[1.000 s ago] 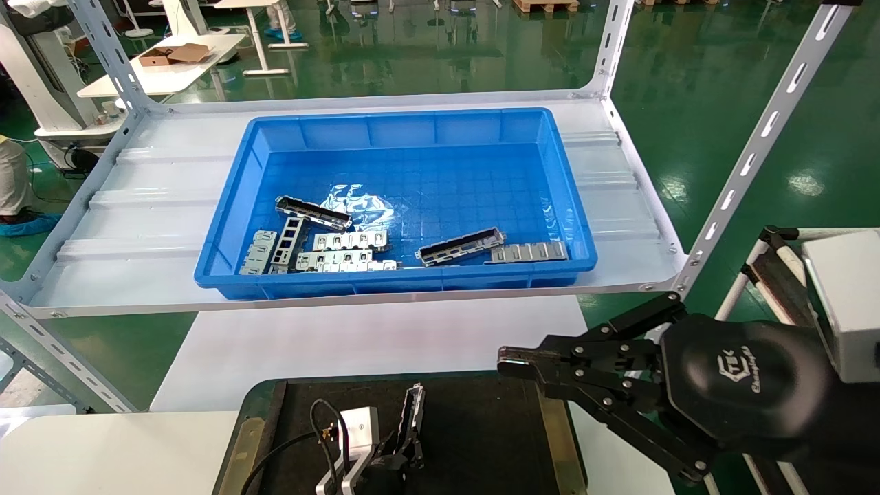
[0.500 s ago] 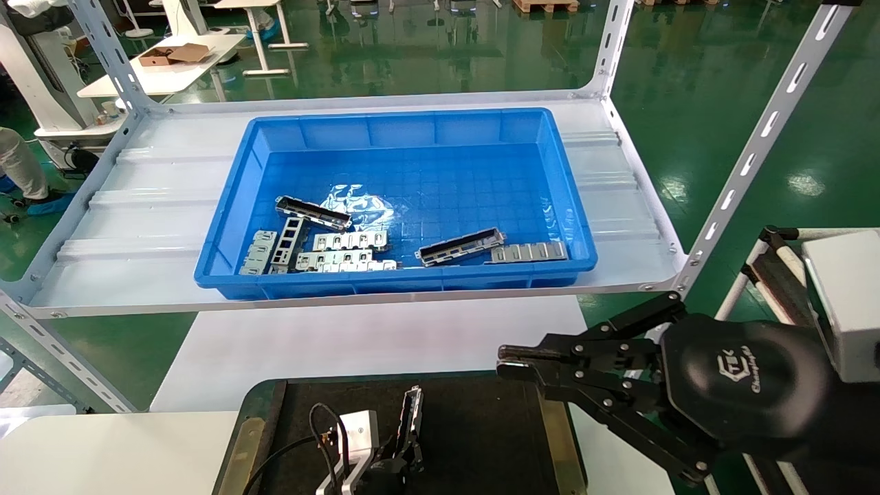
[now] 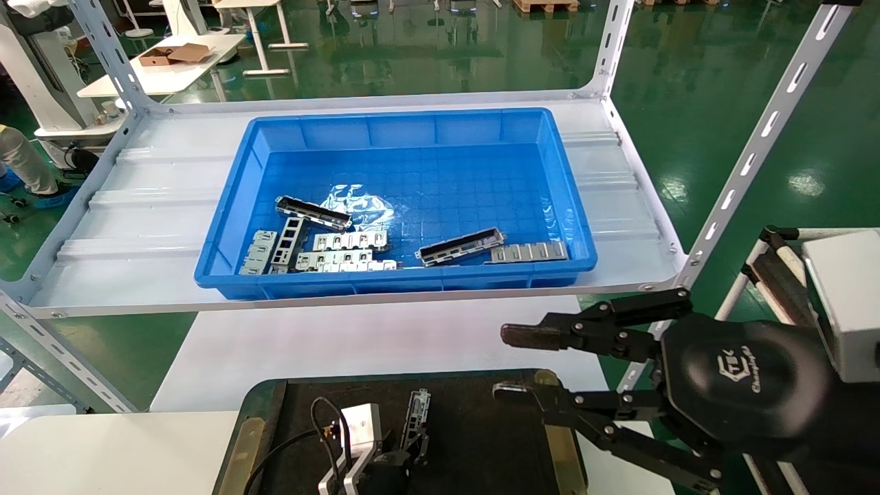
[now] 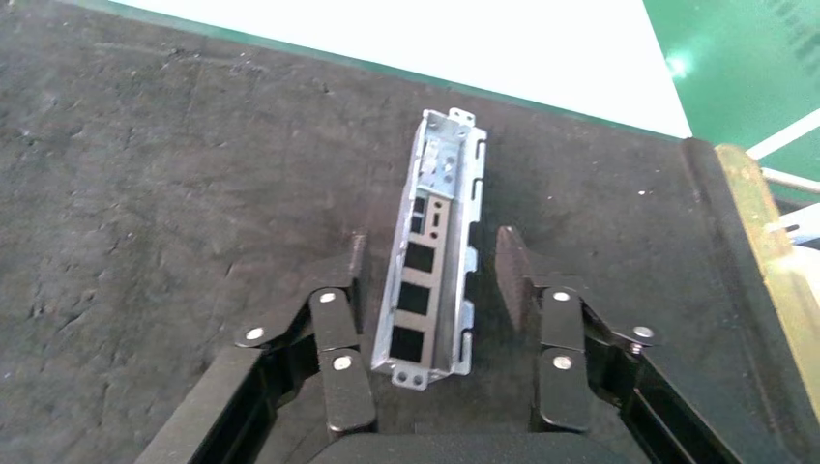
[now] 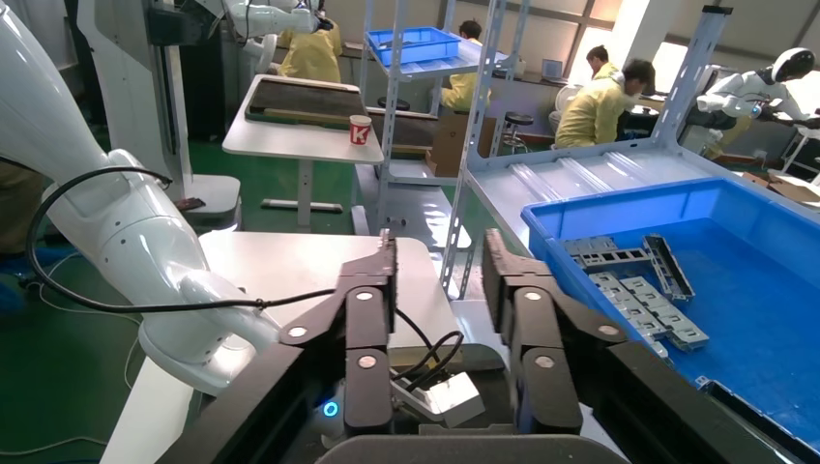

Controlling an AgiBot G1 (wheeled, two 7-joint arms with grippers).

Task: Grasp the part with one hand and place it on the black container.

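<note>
Space is left on either side of the part (image 4: 432, 251), laid flat on the black container (image 3: 481, 440) between the spread fingers of the left gripper (image 4: 430, 266), while the right gripper (image 3: 512, 363) is held open over the rim.

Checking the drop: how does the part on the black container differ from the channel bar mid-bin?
The part lies flat on the black container, between the open left gripper fingers; the bar sits in the blue bin, untouched. The part runs front-to-back; the bar lies crosswise. Both are grey channels with cutouts.
</note>
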